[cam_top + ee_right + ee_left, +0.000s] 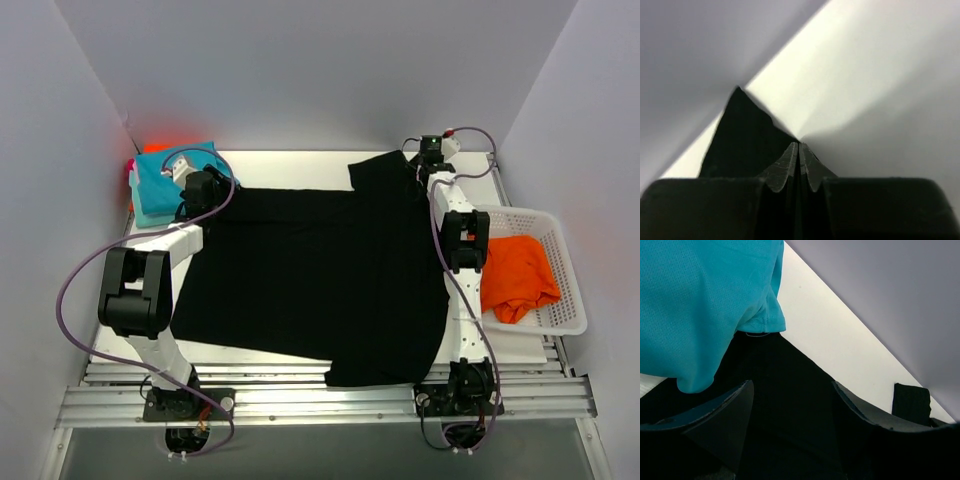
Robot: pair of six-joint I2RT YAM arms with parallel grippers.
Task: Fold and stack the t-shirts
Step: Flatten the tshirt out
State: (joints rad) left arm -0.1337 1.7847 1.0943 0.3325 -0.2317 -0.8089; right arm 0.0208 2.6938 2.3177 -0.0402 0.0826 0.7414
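Status, left claw point(791, 385): standing wide open, gripping nothing, hovering over black t-shirt point(310, 270) beside folded teal t-shirts point(165, 190). Status, right claw point(799, 147): pinching shut on far right sleeve edge of black t-shirt. Location, black t-shirt: lying spread across white surface point(290, 168). Location, orange t-shirt point(515, 275): resting in basket point(568, 290).

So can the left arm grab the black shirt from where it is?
Probably yes. The left gripper is open right over the black t-shirt, with nothing between them. The teal t-shirt only lies off to one side.
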